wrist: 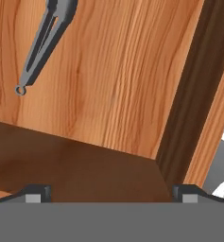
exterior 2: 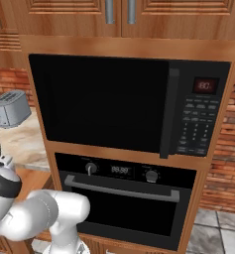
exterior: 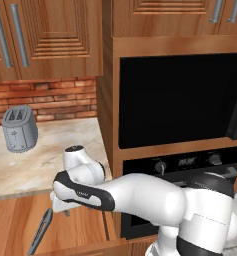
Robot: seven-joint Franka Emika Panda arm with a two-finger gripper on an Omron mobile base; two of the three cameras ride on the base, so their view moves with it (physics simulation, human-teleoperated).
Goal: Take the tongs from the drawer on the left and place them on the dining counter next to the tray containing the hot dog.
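the gripper [wrist: 108,194] hangs over the open drawer [exterior: 85,230] with its jaws spread wide and nothing between them, a stance suited to reaching down for a pickup. the tongs [exterior: 40,231] lie flat on the drawer's wooden floor, off to one side of the gripper, so it must shift across first. beyond, a toaster [exterior: 19,128] stands on the marbled surface [exterior: 50,155].

The tongs [wrist: 43,45] run off the hand view's top edge.
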